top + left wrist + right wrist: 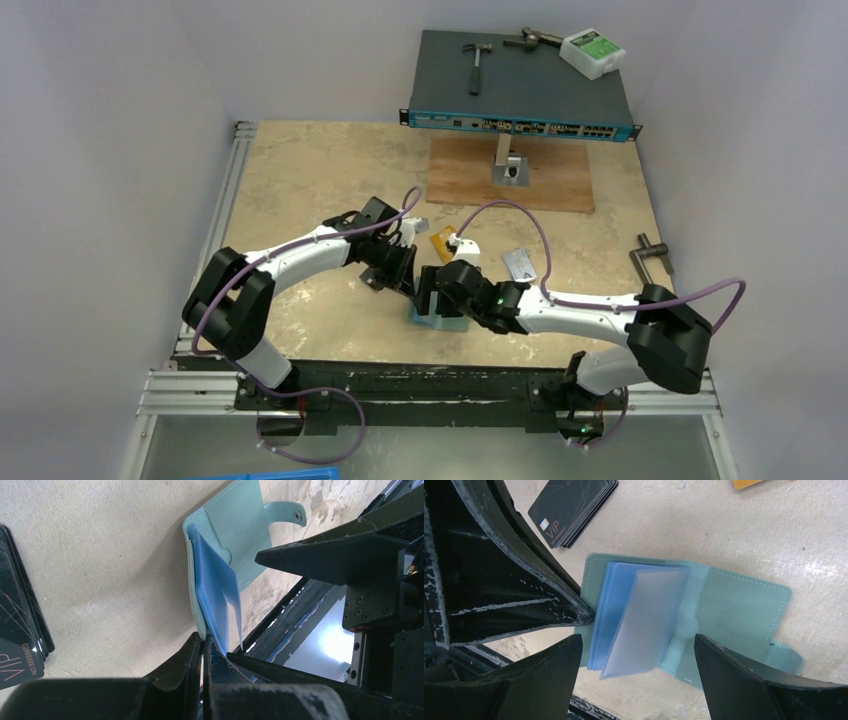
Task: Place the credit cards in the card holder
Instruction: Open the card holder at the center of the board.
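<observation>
our left pincer (204, 642) pinches the edge of the card holder (744, 605), seemingly to steady it open; our right pincer (638, 641) hangs spread above, empty.

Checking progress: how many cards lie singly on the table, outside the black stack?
2: an orange card beyond the holder, a silver card right of it. More may be hidden.
</observation>
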Controlling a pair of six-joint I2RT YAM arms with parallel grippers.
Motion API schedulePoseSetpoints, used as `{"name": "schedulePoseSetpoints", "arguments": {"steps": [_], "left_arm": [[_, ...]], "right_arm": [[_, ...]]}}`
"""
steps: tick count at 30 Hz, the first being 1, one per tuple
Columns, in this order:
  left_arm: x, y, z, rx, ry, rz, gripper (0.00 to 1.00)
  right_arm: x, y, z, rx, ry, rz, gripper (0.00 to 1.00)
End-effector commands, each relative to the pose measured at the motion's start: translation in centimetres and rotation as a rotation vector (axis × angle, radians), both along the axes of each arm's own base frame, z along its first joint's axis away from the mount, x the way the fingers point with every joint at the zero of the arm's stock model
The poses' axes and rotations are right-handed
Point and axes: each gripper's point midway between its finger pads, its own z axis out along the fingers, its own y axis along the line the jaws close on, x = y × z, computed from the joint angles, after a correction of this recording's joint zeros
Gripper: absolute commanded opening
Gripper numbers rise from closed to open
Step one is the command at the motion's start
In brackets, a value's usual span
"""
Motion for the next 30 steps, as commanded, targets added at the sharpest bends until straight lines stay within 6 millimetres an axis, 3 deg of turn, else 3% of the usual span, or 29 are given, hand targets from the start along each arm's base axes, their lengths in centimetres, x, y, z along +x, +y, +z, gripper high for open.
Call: {"name": "schedulePoseSetpoints", "arguments": {"steps": [1, 12, 19, 30], "left_arm": [[0.6, -1.0, 1.8, -0.043, -0.032, -0.004, 0.0], [0.6, -0.9, 1.7, -0.04, -0.036, -0.007, 0.0], [0.6, -0.9, 1.6, -0.037, -0.036, -0.007, 0.0], [0.6, -1.0, 1.8, -0.043, -0.042, -0.012, 0.0]], "right_arm": [[0.8, 1.4, 0.8, 0.016, -0.039, 0.011, 0.82], [1.0, -0.5, -0.5, -0.053, -0.041, -0.051, 0.67], [0.7, -1.1, -0.2, -0.052, -0.044, -0.053, 0.66], [-0.1, -3.5, -1.8, -0.165, -0.016, -0.053, 0.68]]}}
